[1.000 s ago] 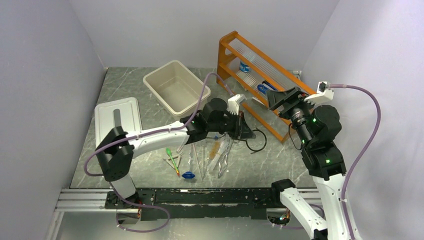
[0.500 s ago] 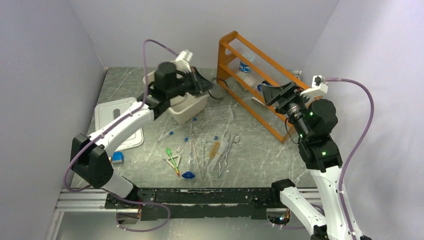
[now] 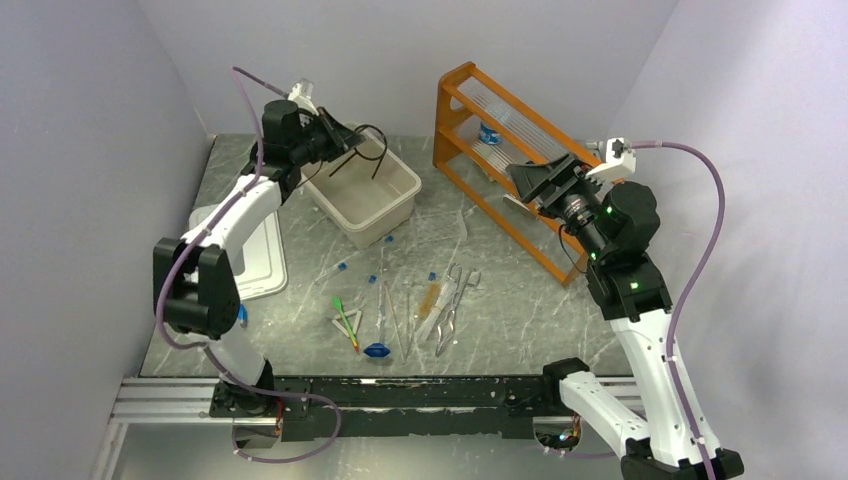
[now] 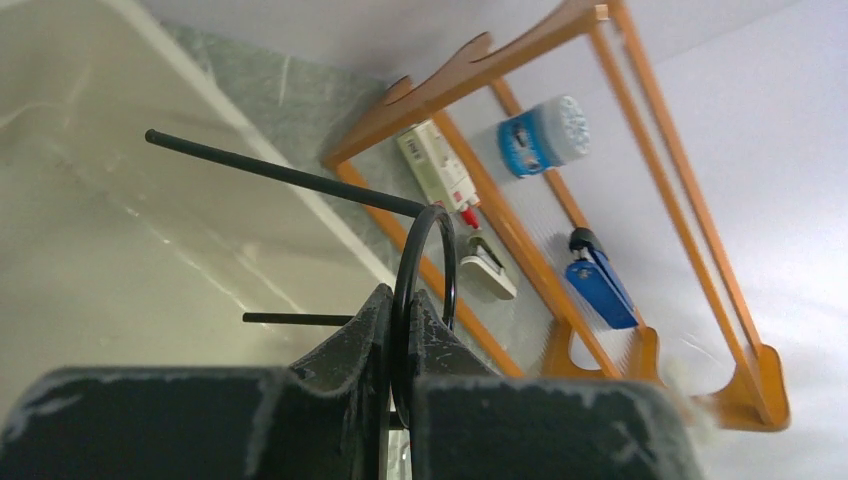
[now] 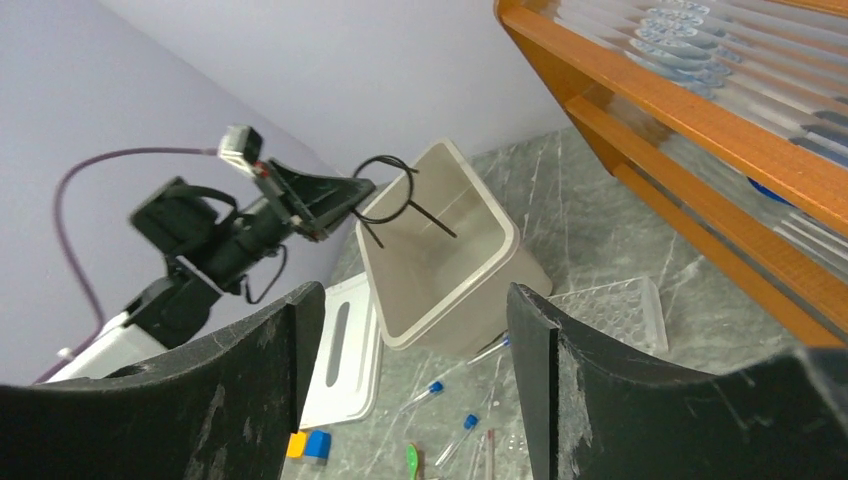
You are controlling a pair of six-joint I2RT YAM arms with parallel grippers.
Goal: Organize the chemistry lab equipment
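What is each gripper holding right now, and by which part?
The left gripper pinches the black wire ring stand by its ring, with the legs out over the beige bin. The right gripper is open and holds nothing.

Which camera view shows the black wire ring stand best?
Right wrist view: the whole ring stand, loop and all three legs, shows above the bin. Left wrist view sees its loop edge-on in the left gripper; top view shows it small.

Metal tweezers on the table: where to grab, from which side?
Probably mid-shank, from straight above, fingers closing across the narrow width: the metal tweezers lie flat on the table, long axis near-to-far, loops at the far end.
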